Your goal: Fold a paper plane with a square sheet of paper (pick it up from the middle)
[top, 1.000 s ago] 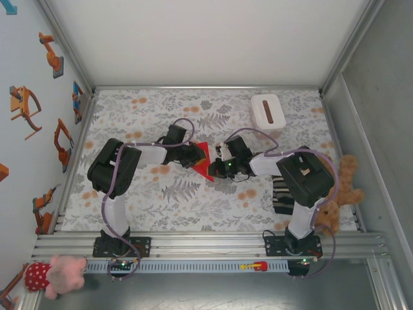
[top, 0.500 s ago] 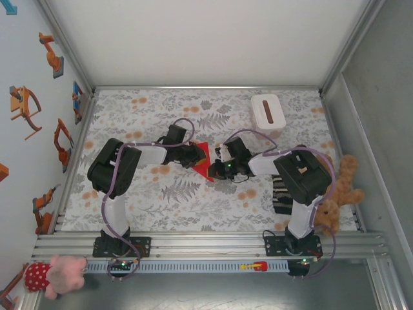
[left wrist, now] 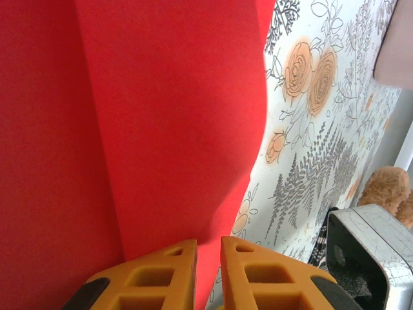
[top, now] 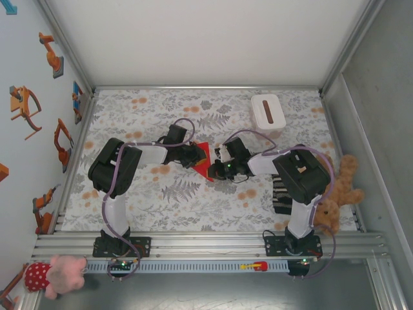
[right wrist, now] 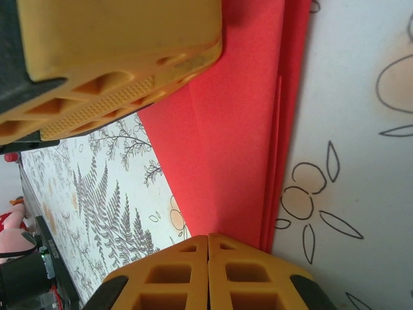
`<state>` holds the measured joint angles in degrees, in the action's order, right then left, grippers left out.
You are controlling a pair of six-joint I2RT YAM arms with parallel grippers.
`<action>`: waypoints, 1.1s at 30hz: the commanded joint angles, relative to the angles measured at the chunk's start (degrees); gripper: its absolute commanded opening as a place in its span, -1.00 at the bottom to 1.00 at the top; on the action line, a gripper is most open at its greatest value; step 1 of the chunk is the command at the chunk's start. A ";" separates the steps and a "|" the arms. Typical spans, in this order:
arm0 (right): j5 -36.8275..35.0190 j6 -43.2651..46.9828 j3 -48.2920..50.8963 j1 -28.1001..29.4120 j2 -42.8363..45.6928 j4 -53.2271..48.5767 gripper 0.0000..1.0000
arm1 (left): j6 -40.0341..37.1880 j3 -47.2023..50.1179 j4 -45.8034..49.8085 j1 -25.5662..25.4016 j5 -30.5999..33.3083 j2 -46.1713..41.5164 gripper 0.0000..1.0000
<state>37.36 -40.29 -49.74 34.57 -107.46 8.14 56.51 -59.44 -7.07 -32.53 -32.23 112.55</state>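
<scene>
Over the last second the right gripper has stayed at the square sheet of paper [top: 204,159], which itself has not shifted. Creased to a red triangle, it sits left of the white box [top: 268,111] and nearer the arm bases, well apart from it. The left gripper [left wrist: 209,255] rests part open on the paper, probably to anchor it. The right gripper [right wrist: 208,248] is closed, tips at the layered fold, seemingly pressing the crease. Bare floral table [top: 129,116] left of the box leaves free room.
</scene>
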 commanded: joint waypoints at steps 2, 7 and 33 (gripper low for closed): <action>-3.55 1.72 -0.52 0.24 -1.19 -6.19 -0.87 | -1.43 -1.67 2.37 0.75 0.00 1.35 -0.65; -4.42 2.07 -0.36 0.16 -0.88 -7.57 -0.87 | -1.80 -1.80 3.98 1.18 0.68 1.60 -0.66; -4.43 -3.44 -3.90 -0.12 3.79 -2.89 -0.89 | -2.15 -2.07 4.17 1.20 -0.72 2.76 -0.66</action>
<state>32.08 -44.14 -51.13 33.95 -102.10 6.81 55.86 -60.77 -4.93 -31.79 -33.01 113.73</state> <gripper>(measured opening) 0.061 0.167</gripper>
